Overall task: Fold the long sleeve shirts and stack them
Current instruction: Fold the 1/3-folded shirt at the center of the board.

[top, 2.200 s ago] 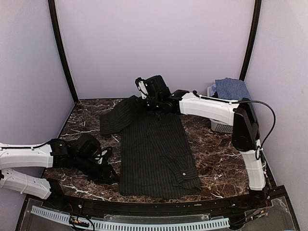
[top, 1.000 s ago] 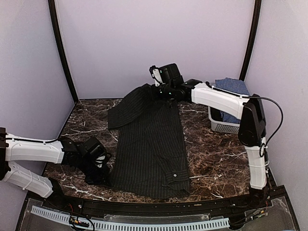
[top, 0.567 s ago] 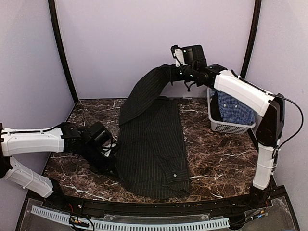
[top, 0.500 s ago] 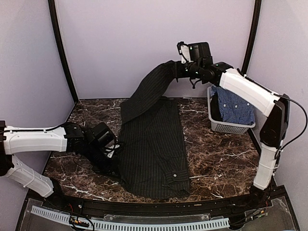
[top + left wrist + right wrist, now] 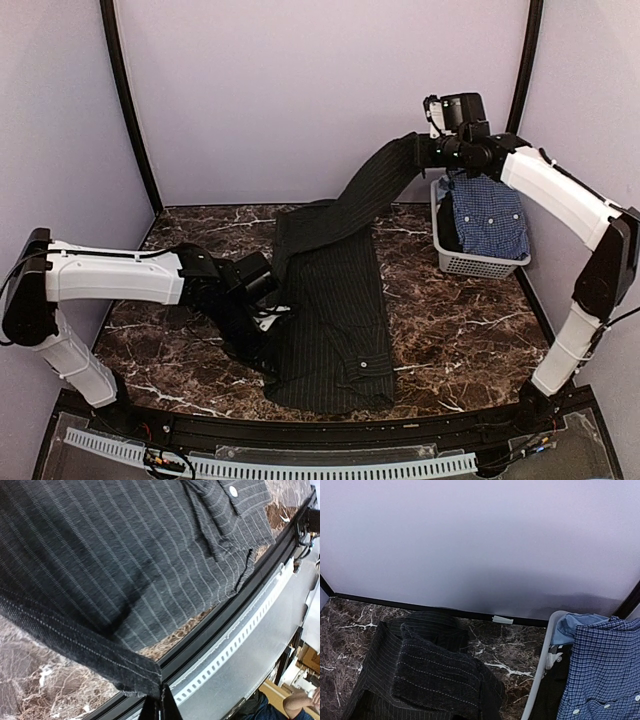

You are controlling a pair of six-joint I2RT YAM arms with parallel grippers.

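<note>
The black pinstriped long sleeve shirt (image 5: 335, 310) lies lengthwise on the marble table, one sleeve pulled up into the air. My right gripper (image 5: 428, 152) is shut on that raised sleeve, high up beside the basket; in the right wrist view the dark cloth (image 5: 430, 675) bunches at the bottom and hides the fingers. My left gripper (image 5: 268, 340) is shut on the shirt's near left hem. In the left wrist view the fingertips (image 5: 160, 707) pinch a hem corner (image 5: 135, 672) above the rest of the shirt (image 5: 125, 545). The blue-and-white check shirt (image 5: 485, 215) hangs out of the basket.
A white slatted basket (image 5: 480, 262) stands at the back right against the wall; its rim (image 5: 540, 675) and the check shirt (image 5: 605, 665) show in the right wrist view. A black rail and a perforated strip (image 5: 240, 630) run along the table's front edge. Purple walls enclose the back and sides.
The right gripper has risen and swung right towards the basket, drawing the shirt's sleeve up with it. The left gripper has carried the near hem to the right, over the shirt.
</note>
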